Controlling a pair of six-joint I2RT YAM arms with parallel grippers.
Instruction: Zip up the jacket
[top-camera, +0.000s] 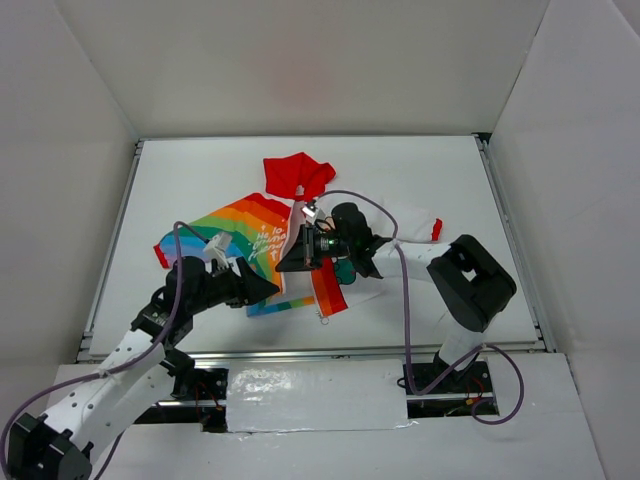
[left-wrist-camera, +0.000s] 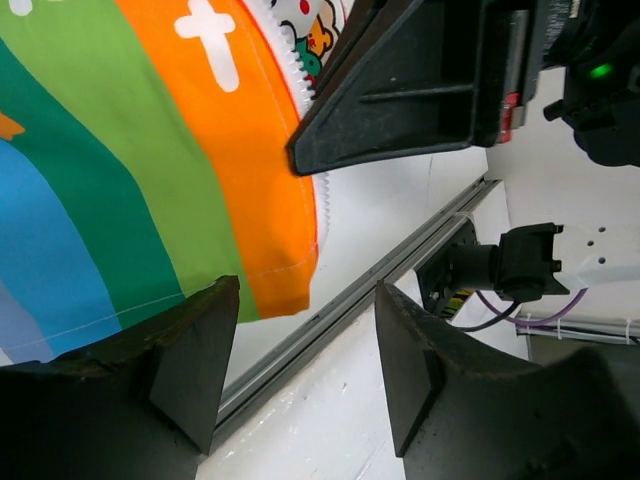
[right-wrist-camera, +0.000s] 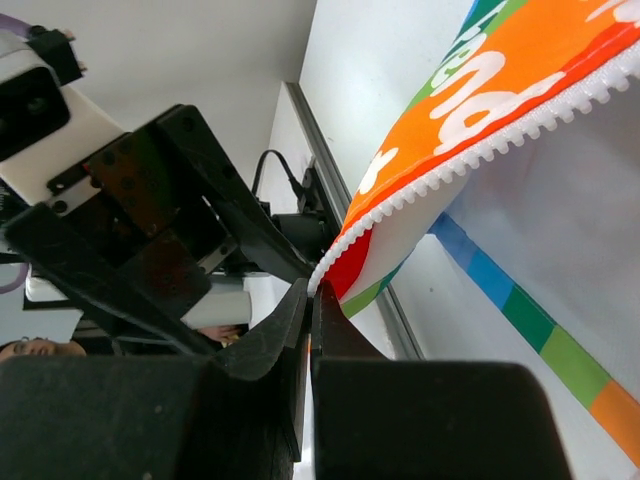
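1. The white desk (top-camera: 180, 170) carries the jacket (top-camera: 250, 225) around its middle. The red hood (top-camera: 295, 175) points toward the far wall, the rainbow half (top-camera: 235, 225) lies on the robot's left and the white half on its right. Laid open like this, both front edges sit between the two arms, where either can reach them.

2. The lower front corner of the rainbow half (right-wrist-camera: 520, 70) is raised off the desk rather than lying flat. This is probably so that its toothed edge hangs free and can be brought over to the other side.

3. The right fingers (right-wrist-camera: 270, 340) are pressed tight together on that edge, a little above where the orange stripe ends. Gripping just above the end, not midway, looks meant to steady the zipper's base, the part that has to be mated first.

4. The left fingers (left-wrist-camera: 195, 360) stand fairly wide with nothing between them. They sit just beside the orange hem corner (left-wrist-camera: 285, 285) and face the right fingers. I judge they are placed to take the hem and supply the opposing pull.

5. The white zipper teeth (right-wrist-camera: 480, 150) run up the lifted edge in an unbroken row. The slider shows at the lower front corner of the white half, and the zipper is not yet joined.
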